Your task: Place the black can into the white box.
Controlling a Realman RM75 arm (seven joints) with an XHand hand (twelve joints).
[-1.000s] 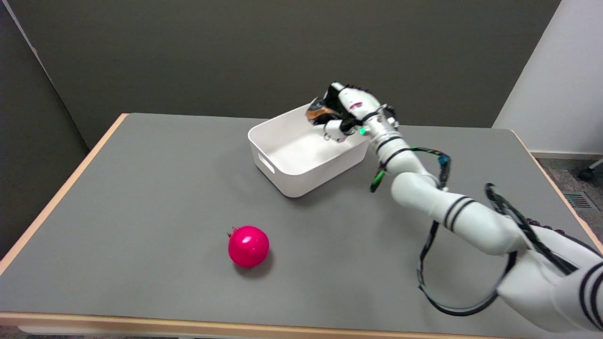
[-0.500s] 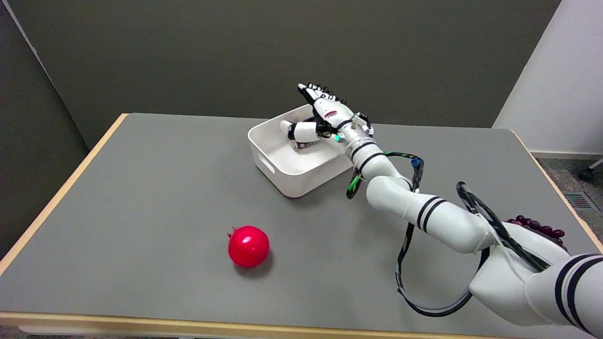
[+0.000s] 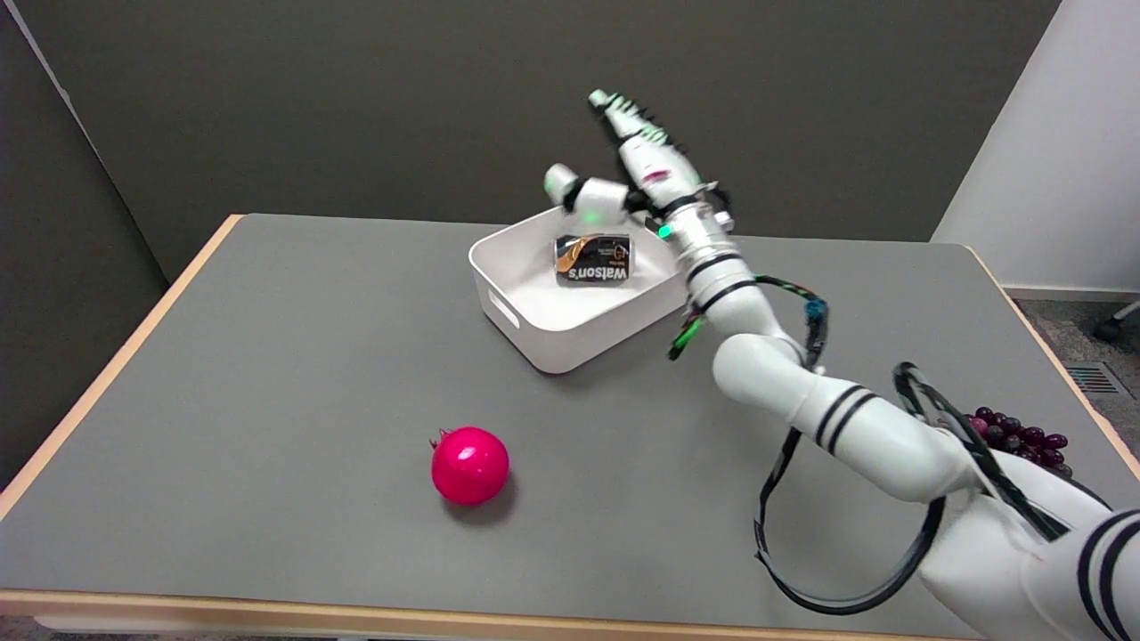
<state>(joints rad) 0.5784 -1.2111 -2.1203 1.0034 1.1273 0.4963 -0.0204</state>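
The black can (image 3: 593, 259) lies on its side inside the white box (image 3: 534, 325), near the box's far wall, its white lettering facing me. My right hand (image 3: 628, 169) hangs in the air above the box's far right corner with its fingers stretched apart and nothing in them. It does not touch the can or the box.
A bright pink-red pomegranate (image 3: 469, 465) sits on the grey table (image 3: 267, 374) in front of the box. A bunch of dark grapes (image 3: 1020, 436) shows at the right, partly behind my arm. Black cable loops hang from the forearm.
The hand let go of the can, which now lies in the box. The hand then rose up and back out of the box with its fingers spread.
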